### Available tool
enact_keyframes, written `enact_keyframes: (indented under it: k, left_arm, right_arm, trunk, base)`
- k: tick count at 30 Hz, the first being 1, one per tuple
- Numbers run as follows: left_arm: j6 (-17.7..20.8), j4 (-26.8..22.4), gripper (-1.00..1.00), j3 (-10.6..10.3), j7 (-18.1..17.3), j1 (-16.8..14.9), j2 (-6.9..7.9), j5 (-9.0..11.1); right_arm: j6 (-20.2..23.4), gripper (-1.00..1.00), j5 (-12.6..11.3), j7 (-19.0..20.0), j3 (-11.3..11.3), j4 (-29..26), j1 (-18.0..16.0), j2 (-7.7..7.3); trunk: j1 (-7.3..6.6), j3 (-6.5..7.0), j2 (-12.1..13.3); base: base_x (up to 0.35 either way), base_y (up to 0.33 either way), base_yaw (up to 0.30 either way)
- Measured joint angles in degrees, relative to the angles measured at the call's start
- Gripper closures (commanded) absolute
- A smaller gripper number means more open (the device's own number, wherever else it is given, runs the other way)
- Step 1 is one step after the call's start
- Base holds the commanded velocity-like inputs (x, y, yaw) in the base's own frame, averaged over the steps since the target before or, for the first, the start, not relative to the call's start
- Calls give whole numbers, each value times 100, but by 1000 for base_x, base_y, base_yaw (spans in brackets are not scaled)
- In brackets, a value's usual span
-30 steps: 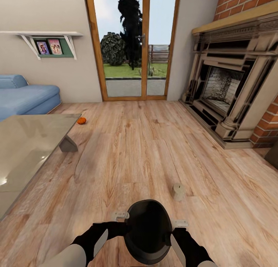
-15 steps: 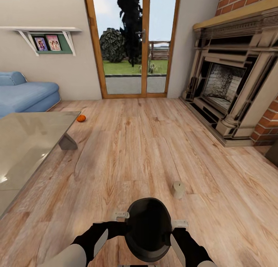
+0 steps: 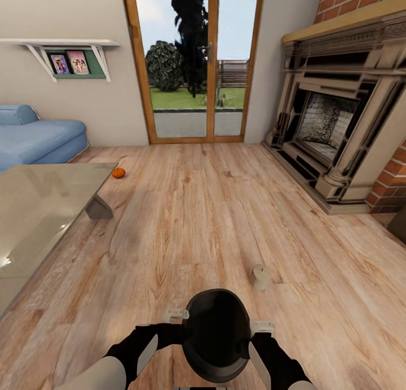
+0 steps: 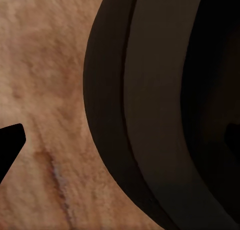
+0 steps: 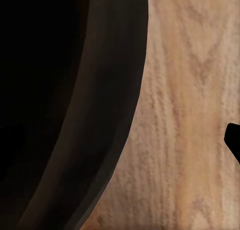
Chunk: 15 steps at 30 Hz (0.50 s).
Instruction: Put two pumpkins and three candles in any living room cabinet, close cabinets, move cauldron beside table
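I hold the black cauldron (image 3: 216, 333) low in front of me, mouth facing up, over the wood floor. My left gripper (image 3: 176, 314) and right gripper (image 3: 263, 326) clamp opposite sides of its rim. In the left wrist view the cauldron wall (image 4: 150, 115) sits between the fingers, with one fingertip (image 4: 9, 142) outside it. The right wrist view shows the cauldron wall (image 5: 75, 115) the same way. A beige candle (image 3: 260, 277) stands on the floor just ahead to the right. One orange pumpkin (image 3: 118, 172) lies by the far corner of the glass table (image 3: 39, 209) on the left.
A blue sofa (image 3: 34, 139) stands behind the table under a wall shelf (image 3: 67, 57). Glass doors (image 3: 194, 68) are straight ahead. A stone fireplace (image 3: 338, 125) lines the right wall. Open wood floor lies between table and fireplace.
The head view shifted slightly a second ago, then held still. The cauldron stays clamped between both grippers; candle and pumpkin have not moved.
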Motion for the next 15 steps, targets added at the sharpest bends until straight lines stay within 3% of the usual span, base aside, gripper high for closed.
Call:
enact_keyframes:
  k: [15]
  left_arm:
    - [0, 0, -100, 0, 21, 0, 0, 0]
  right_arm:
    - [2, -100, 10, 33, 6, 0, 0, 19]
  trunk:
    - [0, 0, 0]
  base:
    - [0, 0, 0]
